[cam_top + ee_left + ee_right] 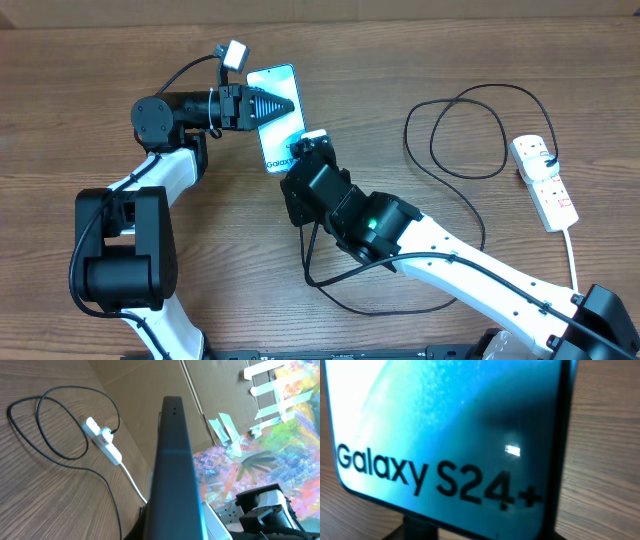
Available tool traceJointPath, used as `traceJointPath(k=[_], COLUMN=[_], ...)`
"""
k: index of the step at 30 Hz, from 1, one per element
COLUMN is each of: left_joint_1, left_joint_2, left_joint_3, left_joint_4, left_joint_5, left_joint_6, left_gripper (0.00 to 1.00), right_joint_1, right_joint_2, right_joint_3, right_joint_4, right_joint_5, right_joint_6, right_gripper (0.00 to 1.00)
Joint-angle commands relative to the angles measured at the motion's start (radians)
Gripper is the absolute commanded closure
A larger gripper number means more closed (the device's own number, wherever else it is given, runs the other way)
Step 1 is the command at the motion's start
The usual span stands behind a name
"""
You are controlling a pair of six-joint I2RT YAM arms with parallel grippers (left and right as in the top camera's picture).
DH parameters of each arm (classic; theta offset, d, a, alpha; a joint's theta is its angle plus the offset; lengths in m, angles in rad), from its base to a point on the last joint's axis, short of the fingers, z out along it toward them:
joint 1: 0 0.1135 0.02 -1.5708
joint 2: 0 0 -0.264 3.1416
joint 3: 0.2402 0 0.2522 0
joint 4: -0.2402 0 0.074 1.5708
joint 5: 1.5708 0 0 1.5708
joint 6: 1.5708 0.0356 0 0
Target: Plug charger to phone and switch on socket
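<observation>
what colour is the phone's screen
Light blue fading to teal, with black lettering and a thin black border; the phone shows best in the right wrist view.

Dark phone (172, 475) edge-on at centre; behind, white socket (102, 442) on wooden table (45, 500), black charger (65, 458) looped beside.

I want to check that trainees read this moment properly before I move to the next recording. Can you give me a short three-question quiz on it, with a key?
1. True or false: the black charger cable runs to the white power strip at the far right of the table.
2. What is the left gripper closed on? A) the phone B) the power strip C) the charger cable
3. What text is printed on the phone's screen?

Key: 1 true; 2 A; 3 Galaxy S24+
</observation>
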Motion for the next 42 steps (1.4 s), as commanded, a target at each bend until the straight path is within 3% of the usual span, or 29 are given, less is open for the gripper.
traceJointPath(k=[1,4,5,7,13,15,25,42], left_joint_1=[-0.007,-0.007,-0.007,-0.006,-0.006,-0.006,-0.006,-0.072], left_joint_2=[-0.008,-0.008,-0.008,-0.008,-0.008,-0.008,-0.008,-0.008], left_joint_3=[0.01,0.01,0.01,0.01,0.01,0.01,0.009,0.005], left_joint_4=[0.005,0.005,0.005,0.005,0.005,0.005,0.005,0.022], left_joint_5=[0.012,0.011,0.011,0.011,0.011,0.009,0.019,0.02], left_joint_6=[0.027,0.041,0.041,0.041,0.049,0.055,0.076,0.031], left_gripper=[0.96,0.96,0.96,0.96,0.96,0.96,0.96,0.96], right_joint_1=[0.004,0.018,0.024,0.035,0.066,0.066,0.066,0.063], right_joint_2=[-0.01,-0.01,-0.01,-0.01,-0.01,-0.01,-0.021,-0.021], right_joint_3=[0.014,0.014,0.014,0.014,0.014,0.014,0.016,0.077], right_joint_4=[0.006,0.005,0.002,-0.011,-0.099,-0.105,-0.053,0.039], right_joint_5=[0.047,0.04,0.04,0.04,0.041,0.04,0.045,0.097], right_joint_6=[0.032,0.032,0.031,0.032,0.063,0.073,0.079,-0.019], right_gripper=[0.58,0.61,0.59,0.47,0.43,0.48,0.96,0.96])
